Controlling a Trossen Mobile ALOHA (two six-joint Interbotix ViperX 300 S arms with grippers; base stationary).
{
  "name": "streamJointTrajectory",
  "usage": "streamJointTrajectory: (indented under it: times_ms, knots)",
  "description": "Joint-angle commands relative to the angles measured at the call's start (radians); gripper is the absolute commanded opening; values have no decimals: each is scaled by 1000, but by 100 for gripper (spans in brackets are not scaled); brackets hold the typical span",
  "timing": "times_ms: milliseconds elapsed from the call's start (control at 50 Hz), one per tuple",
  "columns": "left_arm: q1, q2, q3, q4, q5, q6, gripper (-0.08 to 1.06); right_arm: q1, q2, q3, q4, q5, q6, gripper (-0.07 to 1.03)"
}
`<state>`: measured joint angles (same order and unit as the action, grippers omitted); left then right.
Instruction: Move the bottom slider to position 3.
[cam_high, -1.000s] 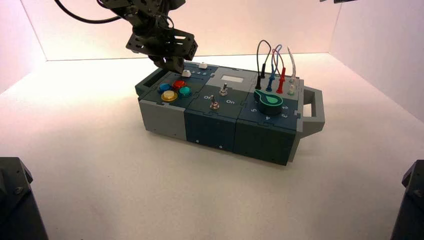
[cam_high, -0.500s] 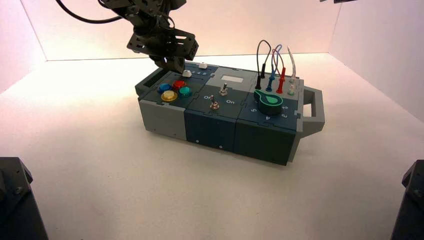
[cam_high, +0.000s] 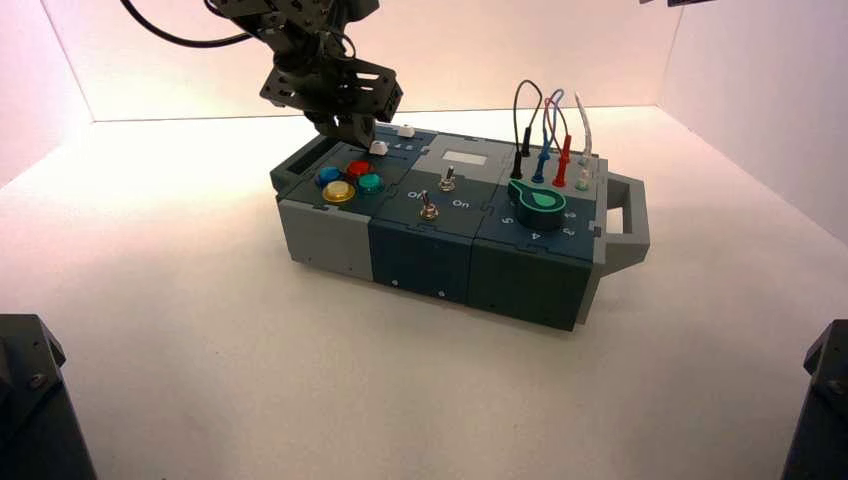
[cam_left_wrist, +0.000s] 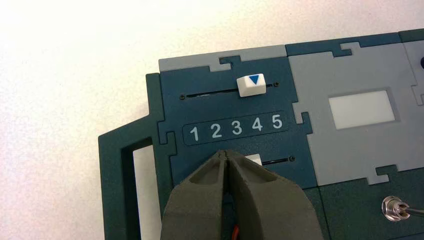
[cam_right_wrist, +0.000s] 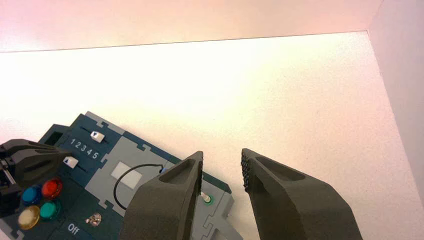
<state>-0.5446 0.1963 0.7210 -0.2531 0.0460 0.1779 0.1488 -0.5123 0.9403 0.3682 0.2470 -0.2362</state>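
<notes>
2 white sliders (cam_left_wrist: 251, 85); 1 shut L claw (cam_left_wrist: 225, 157)

the left gripper (cam_right_wrist: 64, 156) reaches in at the bottom slider (cam_right_wrist: 70, 161), its tip at the white knob, near the red button (cam_right_wrist: 51, 188). the top slider's white knob (cam_right_wrist: 97, 136) sits above the printed digits 1 to 5 (cam_right_wrist: 84, 148). the right gripper (cam_right_wrist: 222, 170) hangs open, partly hiding the box (cam_right_wrist: 95, 172).

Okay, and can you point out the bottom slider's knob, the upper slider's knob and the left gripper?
Bottom slider's white knob (cam_left_wrist: 254, 159): left wrist view, its exposed end.
Upper slider's white knob (cam_left_wrist: 251, 86): left wrist view, middle.
Left gripper (cam_left_wrist: 226, 154): left wrist view, between fingertips.
</notes>
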Motion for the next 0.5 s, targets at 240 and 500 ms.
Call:
streamJointTrajectory:
  times_ms: [240,500]
  knots:
    - [-12,-21,-18,3,-3,3,-3,5,-12,-17,2,-11,-2,42]
    - [-6,-21,-15,5,-3,9,-3,5,-12,-15,0,-11,-2,42]
